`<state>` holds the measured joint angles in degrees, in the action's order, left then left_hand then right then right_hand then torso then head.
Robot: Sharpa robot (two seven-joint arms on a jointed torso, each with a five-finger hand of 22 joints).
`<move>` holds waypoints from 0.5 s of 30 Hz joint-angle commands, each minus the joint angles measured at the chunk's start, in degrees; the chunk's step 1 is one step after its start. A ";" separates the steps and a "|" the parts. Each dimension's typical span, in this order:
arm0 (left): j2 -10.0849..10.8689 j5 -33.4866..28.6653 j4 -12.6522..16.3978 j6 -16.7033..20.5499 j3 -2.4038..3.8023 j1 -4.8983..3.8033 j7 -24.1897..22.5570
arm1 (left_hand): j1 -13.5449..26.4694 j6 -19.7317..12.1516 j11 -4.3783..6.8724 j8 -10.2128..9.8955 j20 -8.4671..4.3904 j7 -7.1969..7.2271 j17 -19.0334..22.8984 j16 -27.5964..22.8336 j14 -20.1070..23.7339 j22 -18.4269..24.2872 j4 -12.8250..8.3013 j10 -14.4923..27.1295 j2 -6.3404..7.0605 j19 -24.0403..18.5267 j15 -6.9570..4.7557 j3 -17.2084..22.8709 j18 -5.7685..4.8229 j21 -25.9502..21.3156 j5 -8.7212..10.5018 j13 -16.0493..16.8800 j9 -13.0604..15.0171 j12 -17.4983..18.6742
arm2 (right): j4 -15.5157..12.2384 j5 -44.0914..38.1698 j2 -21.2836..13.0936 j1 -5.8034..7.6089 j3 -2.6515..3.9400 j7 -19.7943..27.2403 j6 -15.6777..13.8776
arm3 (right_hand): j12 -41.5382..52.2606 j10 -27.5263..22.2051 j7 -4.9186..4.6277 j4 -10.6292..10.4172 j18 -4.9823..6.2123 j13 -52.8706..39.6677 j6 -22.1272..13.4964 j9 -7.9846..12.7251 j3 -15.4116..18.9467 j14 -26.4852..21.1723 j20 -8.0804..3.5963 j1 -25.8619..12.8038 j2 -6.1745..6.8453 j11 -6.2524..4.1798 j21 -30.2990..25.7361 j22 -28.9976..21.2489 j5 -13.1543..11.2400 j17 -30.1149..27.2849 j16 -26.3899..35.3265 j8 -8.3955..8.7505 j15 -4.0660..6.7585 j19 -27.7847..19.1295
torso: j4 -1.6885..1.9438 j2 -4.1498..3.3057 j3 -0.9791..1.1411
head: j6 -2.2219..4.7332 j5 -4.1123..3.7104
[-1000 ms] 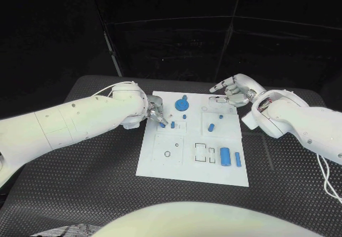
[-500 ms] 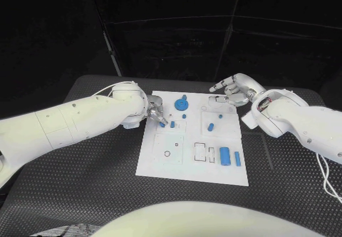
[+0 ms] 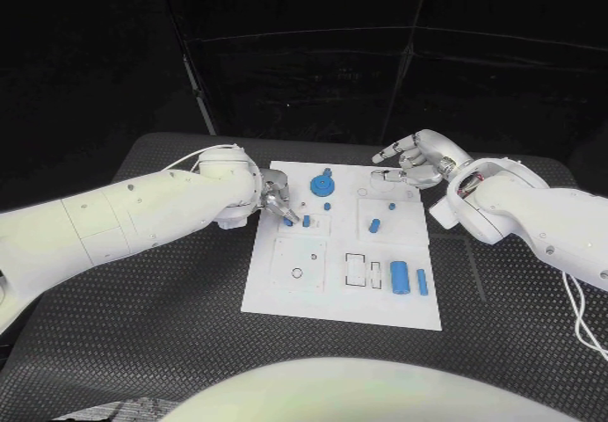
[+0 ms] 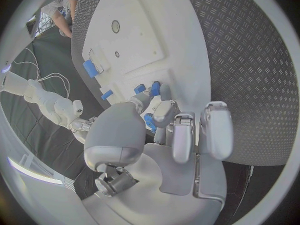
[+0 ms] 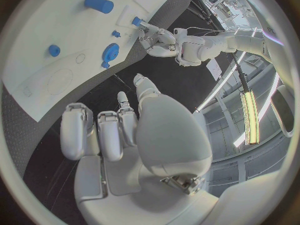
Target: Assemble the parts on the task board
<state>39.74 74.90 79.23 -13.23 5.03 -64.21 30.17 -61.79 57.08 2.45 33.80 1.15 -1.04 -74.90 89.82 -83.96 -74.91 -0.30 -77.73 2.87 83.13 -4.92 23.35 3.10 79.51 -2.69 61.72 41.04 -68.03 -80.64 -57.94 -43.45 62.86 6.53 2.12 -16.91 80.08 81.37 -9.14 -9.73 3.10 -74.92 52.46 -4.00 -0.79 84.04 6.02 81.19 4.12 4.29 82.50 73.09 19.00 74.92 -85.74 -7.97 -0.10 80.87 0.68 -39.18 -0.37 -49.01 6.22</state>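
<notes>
Two hands work the white task board [image 3: 342, 290] on the black counter [image 3: 152, 299]: the left hand [image 3: 277, 200], at its 10 o'clock edge, pinches a small blue part [image 3: 289, 221] standing there. The right hand [image 3: 416, 158] hovers off the 1 o'clock corner, fingers curled, holding nothing.

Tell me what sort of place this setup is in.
Probably a robotics lab or test cell: a black table holding a white task board with small blue parts, and ceiling strip lights over workbenches in the right wrist view.
</notes>
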 commanded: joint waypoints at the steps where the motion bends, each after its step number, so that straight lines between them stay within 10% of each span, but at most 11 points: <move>1: -0.01 0.10 0.06 -1.74 -0.25 0.30 0.43 | 0.60 -0.08 0.20 0.27 -0.09 -0.02 -15.10 0.18 -6.04 -4.90 0.06 0.08 0.15 0.45 -0.51 -0.63 -0.18 0.40 -0.01 0.08 0.04 -0.24 | -0.18 -0.09 -0.04 0.09 0.04 0.44 0.28 | -0.16 -0.05 0.02 0.31 0.51 -2.58 0.27 0.08 -0.14 3.47 -0.10 -0.54 -0.15 -0.19 -0.32 -0.11 0.22 3.00 0.32 -0.40 0.35 -0.27 | 0.04 0.00 0.02 | 0.04 0.02; 15: -0.21 0.10 -0.93 -0.96 -0.25 0.30 0.39 | 3.99 -0.30 0.15 0.93 -0.20 -0.09 -15.10 0.18 -6.04 -4.97 3.10 0.06 -0.22 0.49 -0.52 -4.01 -0.19 0.34 -0.01 0.10 0.78 -0.33 | -0.22 -0.09 -0.07 0.10 0.04 0.47 0.18 | -0.17 -0.07 0.02 0.31 0.52 -2.55 0.27 0.08 -0.13 3.46 -0.10 -0.58 -0.16 -0.19 -0.35 -0.17 0.22 2.96 0.33 -0.40 0.35 -0.30 | 0.01 0.00 0.02 | 0.18 -0.01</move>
<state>39.60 74.87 78.44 -13.40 4.88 -64.02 30.18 -58.03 57.05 2.47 34.63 0.99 -1.05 -74.90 89.82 -84.16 -74.91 2.90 -77.72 2.65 83.28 -5.12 19.66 3.10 79.74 -2.69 61.76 41.78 -68.03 -80.69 -57.94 -43.50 62.86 6.53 2.13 -16.90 80.08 81.37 -9.14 -9.73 3.10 -74.91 52.46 -4.00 -0.79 84.04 6.02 81.19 4.12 4.29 82.50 72.99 19.00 74.91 -85.74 -8.21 -0.10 80.87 0.70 -39.17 -0.35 -48.88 6.25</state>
